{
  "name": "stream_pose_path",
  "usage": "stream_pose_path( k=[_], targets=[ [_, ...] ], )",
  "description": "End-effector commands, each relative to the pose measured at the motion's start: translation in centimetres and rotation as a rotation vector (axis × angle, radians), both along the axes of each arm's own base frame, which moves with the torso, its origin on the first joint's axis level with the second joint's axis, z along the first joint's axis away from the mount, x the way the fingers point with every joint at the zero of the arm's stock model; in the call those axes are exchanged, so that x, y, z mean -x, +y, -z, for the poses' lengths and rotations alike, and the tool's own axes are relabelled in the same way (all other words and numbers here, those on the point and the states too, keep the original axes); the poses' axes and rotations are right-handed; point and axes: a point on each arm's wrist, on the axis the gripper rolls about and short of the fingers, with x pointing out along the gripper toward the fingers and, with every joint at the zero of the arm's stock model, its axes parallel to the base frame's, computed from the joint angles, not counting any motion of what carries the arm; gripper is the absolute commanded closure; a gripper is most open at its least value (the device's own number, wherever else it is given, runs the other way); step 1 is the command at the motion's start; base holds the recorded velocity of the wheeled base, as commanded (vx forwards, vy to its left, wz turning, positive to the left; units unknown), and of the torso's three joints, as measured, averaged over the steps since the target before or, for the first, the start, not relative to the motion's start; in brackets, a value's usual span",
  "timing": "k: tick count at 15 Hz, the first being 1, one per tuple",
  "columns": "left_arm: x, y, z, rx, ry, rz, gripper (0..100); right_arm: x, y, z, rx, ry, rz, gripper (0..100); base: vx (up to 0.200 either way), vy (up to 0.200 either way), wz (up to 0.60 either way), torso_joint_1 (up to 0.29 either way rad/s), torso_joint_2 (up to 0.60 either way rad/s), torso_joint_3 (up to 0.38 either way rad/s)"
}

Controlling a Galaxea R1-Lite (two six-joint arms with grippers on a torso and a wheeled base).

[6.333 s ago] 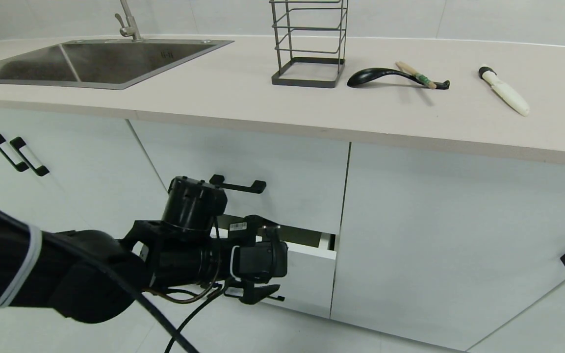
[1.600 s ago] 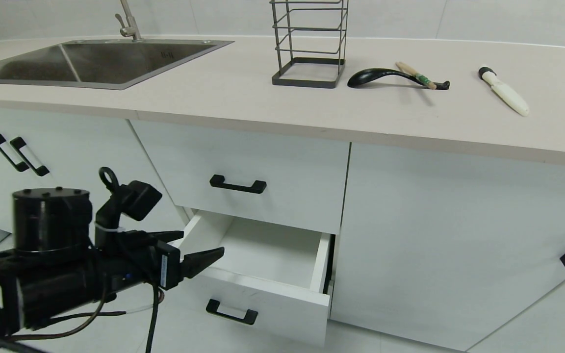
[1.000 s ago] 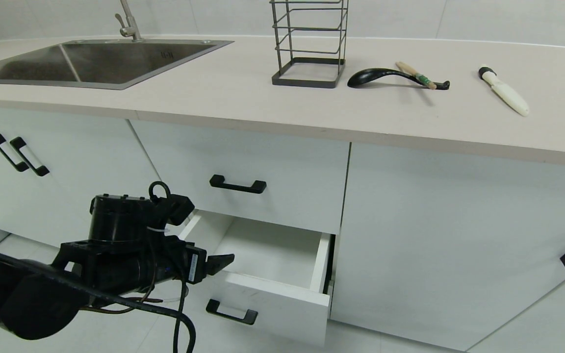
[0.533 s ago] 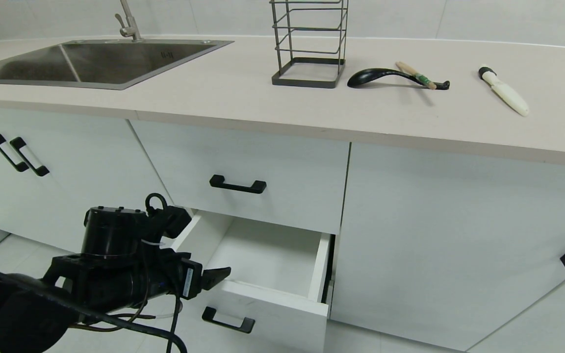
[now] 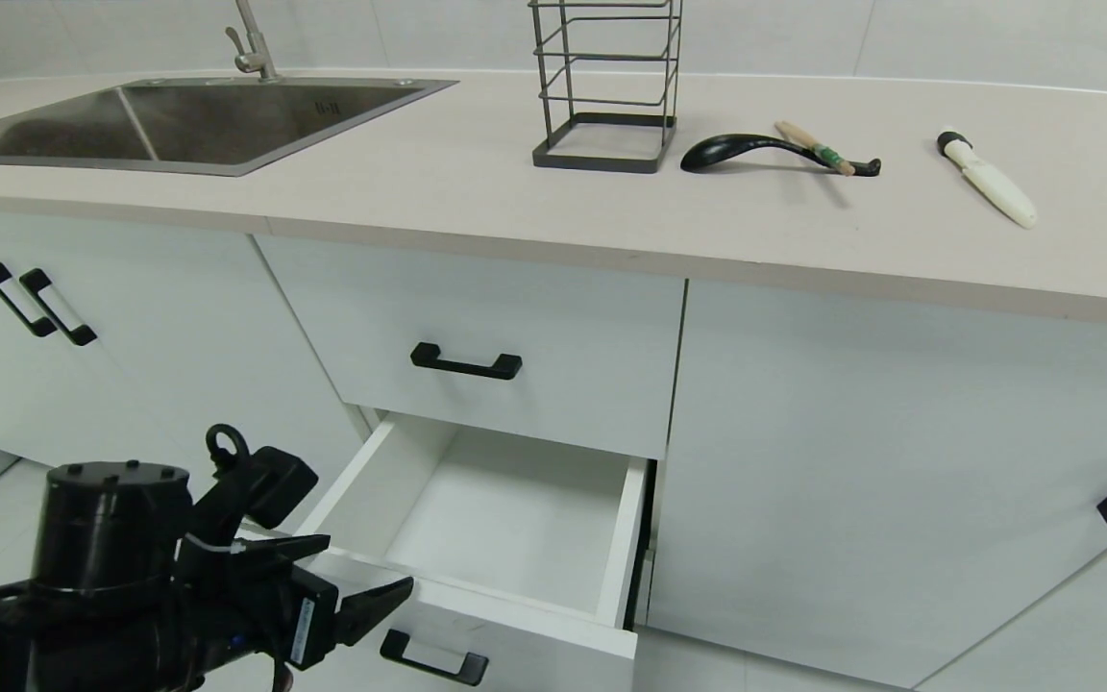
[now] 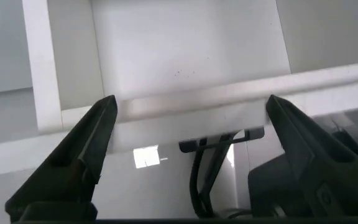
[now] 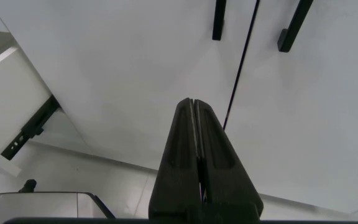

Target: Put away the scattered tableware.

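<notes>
On the counter lie a black ladle (image 5: 767,149), a wooden-handled tool (image 5: 811,145) crossing its handle, and a white knife with a black end (image 5: 988,179). Below, the lower drawer (image 5: 619,538) stands pulled out with nothing inside. My left gripper (image 5: 369,565) hangs open at the drawer's front left corner, above its black handle (image 5: 433,658). In the left wrist view the left gripper (image 6: 191,106) has its fingers spread wide in front of the drawer's front edge (image 6: 197,99), gripping nothing. My right gripper (image 7: 194,109) is shut and empty, facing white cabinet doors.
A black wire rack (image 5: 606,91) stands on the counter left of the ladle. A steel sink (image 5: 179,120) with a tap lies at the far left. The upper drawer (image 5: 465,362) is closed. Cabinet doors with black handles (image 7: 219,18) flank the drawers.
The lower drawer, nearly closed 6.3 s ago, now stands well out and slid a little further in the last half second. My left gripper has dropped back to the left, still open.
</notes>
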Motion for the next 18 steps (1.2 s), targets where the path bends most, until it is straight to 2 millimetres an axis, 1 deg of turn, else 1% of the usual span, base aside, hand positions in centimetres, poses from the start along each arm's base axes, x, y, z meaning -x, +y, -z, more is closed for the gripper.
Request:
stream_pose_path(
  k=[1,3,7,8,9,10,12,14,16,18],
  targets=[
    [1.4,0.4,-0.5,0.008,-0.032,0.001,0,0.0,0.0,0.0,0.000,0.001,0.000,100,0.000,0.000,0.00,0.000,0.00,0.000],
    [1.9,0.5,-1.2,0.017,-0.068,0.001,0,0.0,0.0,0.0,0.000,0.001,0.000,100,0.000,0.000,0.00,0.000,0.00,0.000],
    [1.9,0.5,-1.4,0.022,-0.087,0.003,0,0.0,0.0,0.0,0.000,0.001,0.000,100,0.000,0.000,0.00,0.000,0.00,0.000],
    [2.2,0.6,-1.7,0.026,-0.104,0.003,0,0.0,0.0,0.0,0.000,0.001,0.000,100,0.000,0.000,0.00,0.000,0.00,0.000],
    [2.9,0.8,-2.3,0.036,-0.144,0.002,0,0.0,0.0,0.0,0.000,0.001,0.000,100,0.000,0.000,0.00,0.000,0.00,0.000],
    [3.9,1.1,-3.1,0.050,-0.197,0.001,0,0.0,0.0,0.0,0.000,0.001,0.000,100,0.000,0.000,0.00,0.000,0.00,0.000],
    [6.9,1.9,-5.0,0.066,-0.373,-0.020,0,0.0,0.0,0.0,0.002,0.001,-0.001,100,0.000,0.000,0.00,0.000,0.00,0.000],
    [9.8,2.8,-6.2,0.027,-0.539,-0.031,0,0.0,0.0,0.0,0.002,0.001,-0.001,100,0.000,0.000,0.00,0.000,0.00,0.000],
    [13.9,4.4,-5.8,0.030,-0.701,-0.129,0,0.0,0.0,0.0,0.000,0.001,0.000,100,0.000,0.000,0.00,0.000,0.00,0.000],
    [15.6,4.8,-5.1,0.031,-0.762,-0.164,0,0.0,0.0,0.0,0.000,0.001,0.000,100,0.000,0.000,0.00,0.000,0.00,0.000]
  ],
)
